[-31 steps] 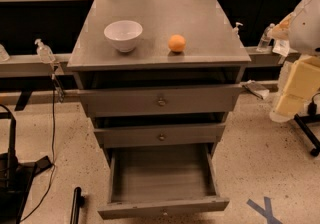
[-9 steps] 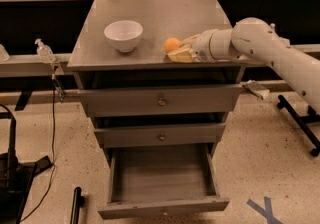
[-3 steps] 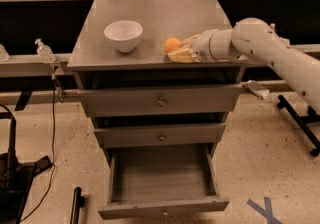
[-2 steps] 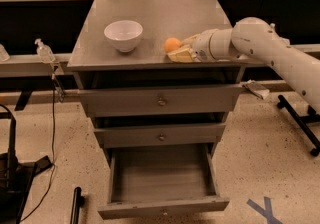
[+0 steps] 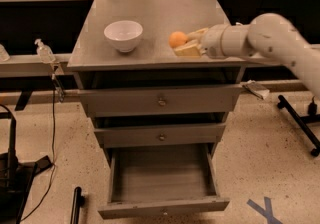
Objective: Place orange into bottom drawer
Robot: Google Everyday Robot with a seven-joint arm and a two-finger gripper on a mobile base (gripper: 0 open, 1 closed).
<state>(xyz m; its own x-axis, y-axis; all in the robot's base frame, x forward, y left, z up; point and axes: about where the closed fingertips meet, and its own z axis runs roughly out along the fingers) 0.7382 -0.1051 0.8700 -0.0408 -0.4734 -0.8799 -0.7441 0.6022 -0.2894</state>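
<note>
The orange (image 5: 177, 39) is on the right side of the grey cabinet's top (image 5: 150, 13), between the two cream fingers of my gripper (image 5: 188, 41). The gripper reaches in from the right and is shut on the orange, holding it at or just above the surface. The bottom drawer (image 5: 162, 178) is pulled out and open at the foot of the cabinet, its tray empty. The two drawers above it (image 5: 160, 101) are partly open.
A white bowl (image 5: 123, 35) stands on the cabinet top left of the orange. A clear bottle (image 5: 44, 51) sits on the rail at the left. A black stand's legs (image 5: 300, 118) are on the floor at the right, and dark equipment (image 5: 12, 178) at the lower left.
The gripper, arm and orange have shifted together slightly right and up. The bowl and drawers have not moved.
</note>
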